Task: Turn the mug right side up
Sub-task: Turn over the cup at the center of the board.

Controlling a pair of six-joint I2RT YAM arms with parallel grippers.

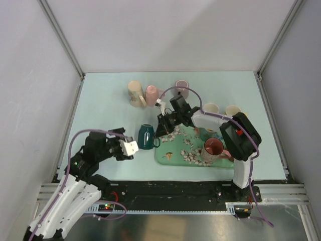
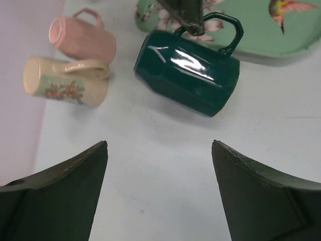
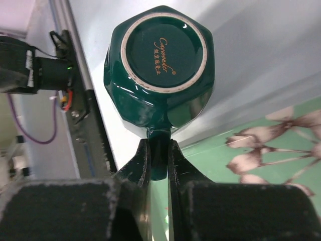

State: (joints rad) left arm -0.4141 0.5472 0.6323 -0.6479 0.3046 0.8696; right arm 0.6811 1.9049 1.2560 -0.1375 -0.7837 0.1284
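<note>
A dark green mug (image 1: 146,136) is held above the table just left of the floral green tray (image 1: 173,156). In the right wrist view its base (image 3: 164,48) faces the camera, so it is upside down or tipped. My right gripper (image 1: 161,128) is shut on the mug's handle (image 3: 159,155). In the left wrist view the mug (image 2: 188,73) leans, with the right fingers (image 2: 188,15) pinching its handle. My left gripper (image 1: 129,149) is open and empty, a little left of the mug, its fingertips (image 2: 100,150) over bare table.
A cream floral mug (image 1: 134,93) and a pink mug (image 1: 151,94) lie on their sides at the back. A mauve mug (image 1: 181,88) and two cream mugs (image 1: 211,109) stand further right. A brown-red mug (image 1: 212,149) stands on the tray.
</note>
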